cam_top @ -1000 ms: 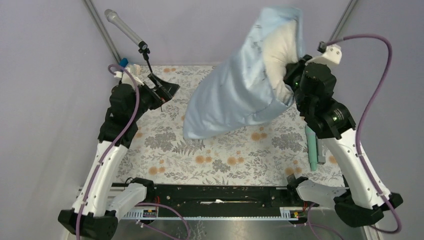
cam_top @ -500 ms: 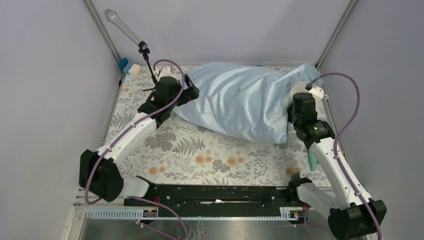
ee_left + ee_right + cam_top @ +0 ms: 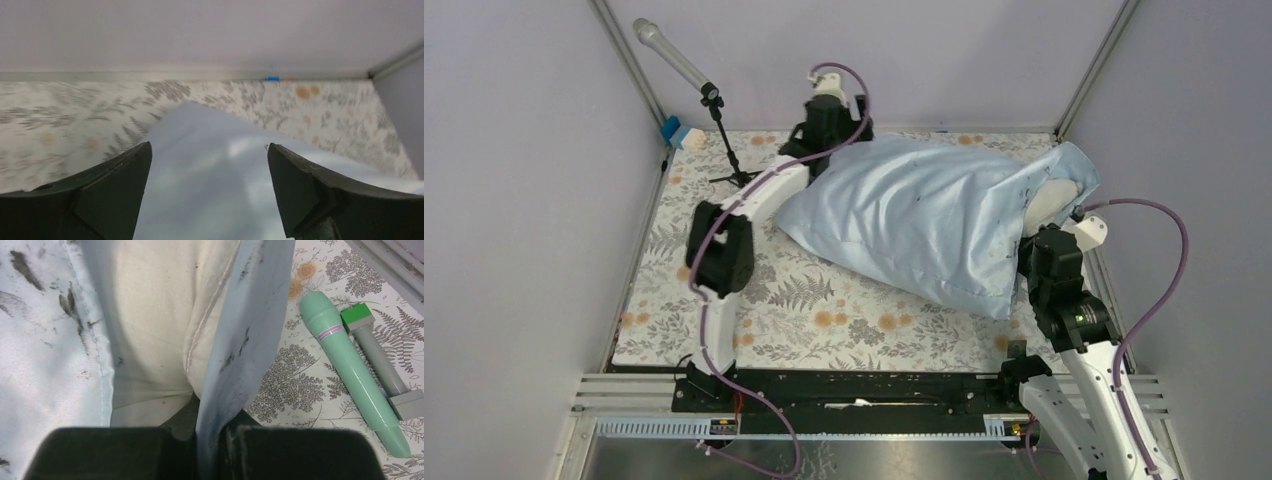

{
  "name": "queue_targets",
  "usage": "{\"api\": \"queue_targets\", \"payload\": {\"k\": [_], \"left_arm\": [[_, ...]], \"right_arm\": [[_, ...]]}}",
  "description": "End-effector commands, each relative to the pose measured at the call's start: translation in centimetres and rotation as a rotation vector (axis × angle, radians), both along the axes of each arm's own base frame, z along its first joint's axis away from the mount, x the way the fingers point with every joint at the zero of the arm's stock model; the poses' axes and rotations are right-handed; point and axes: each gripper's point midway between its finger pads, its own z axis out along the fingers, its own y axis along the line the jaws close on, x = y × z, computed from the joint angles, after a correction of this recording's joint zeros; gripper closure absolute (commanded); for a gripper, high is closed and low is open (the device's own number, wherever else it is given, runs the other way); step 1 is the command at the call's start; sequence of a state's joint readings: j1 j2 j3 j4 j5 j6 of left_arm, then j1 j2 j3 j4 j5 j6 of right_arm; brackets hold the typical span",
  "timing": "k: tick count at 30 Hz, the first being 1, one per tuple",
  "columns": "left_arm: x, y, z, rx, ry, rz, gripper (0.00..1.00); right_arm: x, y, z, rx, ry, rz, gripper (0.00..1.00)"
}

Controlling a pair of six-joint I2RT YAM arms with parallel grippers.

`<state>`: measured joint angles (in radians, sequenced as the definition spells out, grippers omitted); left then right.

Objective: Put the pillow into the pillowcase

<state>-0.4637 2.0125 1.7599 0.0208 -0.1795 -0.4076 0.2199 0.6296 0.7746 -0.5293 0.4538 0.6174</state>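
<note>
On the far half of the table, over the grey floral tablecloth (image 3: pixel 824 310), the pillowcase (image 3: pixel 914 225) is full, its mouth end held up off the table. It runs slantwise from the far left toward the right edge.
- Fabric: light blue, creased, puffed up by its filling. The inner face near the mouth carries dark smudges (right wrist view).
- The pillow (image 3: pixel 1049 200) sits inside it. Only a cream end shows, at the open mouth by the right far corner.
- In the right wrist view a seam of the cream cloth is visible between the two blue flaps.

Left arm (image 3: pixel 754 200): reaches long across the table, elbow raised, wrist at the far edge.
- The left gripper (image 3: pixel 210 150) has its jaws spread wide, one on each side of the closed far-left corner of the sack.
- It grasps nothing. Contact with the cloth cannot be told.

Right arm (image 3: pixel 1074 310): folded close along the right edge, wrist tipped toward the mouth.
- The right gripper (image 3: pixel 210 435) is clamped tight on the blue hem at the near side of the mouth.
- The flap rises straight out from between the fingers.

Surroundings:
- A green cylinder (image 3: pixel 350 370) and a grey tool (image 3: pixel 380 360) with a green block lie side by side on the cloth, just right of the held flap.
- A microphone stand (image 3: pixel 714 110) stands at the far left.
</note>
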Motion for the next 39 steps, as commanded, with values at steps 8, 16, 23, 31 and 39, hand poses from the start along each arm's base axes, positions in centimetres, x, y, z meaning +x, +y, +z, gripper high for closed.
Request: {"api": "queue_targets", "payload": {"k": [8, 16, 23, 31, 39], "left_arm": [[-17.1, -9.9, -14.1, -0.003, 0.431, -0.352, 0.29], [-26.1, -6.6, -15.5, 0.045, 0.522, -0.264, 0.31], [-27.9, 0.1, -11.8, -0.028, 0.511, -0.144, 0.30], [-29.1, 4.4, -10.2, -0.060, 0.502, -0.081, 0.31], [-27.9, 9.7, -10.1, -0.145, 0.512, 0.060, 0.34]], "right_arm": [[3.7, -1.7, 2.7, -0.099, -0.045, -0.095, 1.00], [8.3, 0.4, 4.7, -0.085, -0.040, -0.019, 1.00], [7.8, 8.5, -2.6, 0.034, 0.066, 0.237, 1.00], [7.2, 12.6, -3.5, 0.061, 0.093, 0.338, 1.00], [3.8, 21.1, -5.9, 0.142, 0.105, 0.506, 1.00]]}}
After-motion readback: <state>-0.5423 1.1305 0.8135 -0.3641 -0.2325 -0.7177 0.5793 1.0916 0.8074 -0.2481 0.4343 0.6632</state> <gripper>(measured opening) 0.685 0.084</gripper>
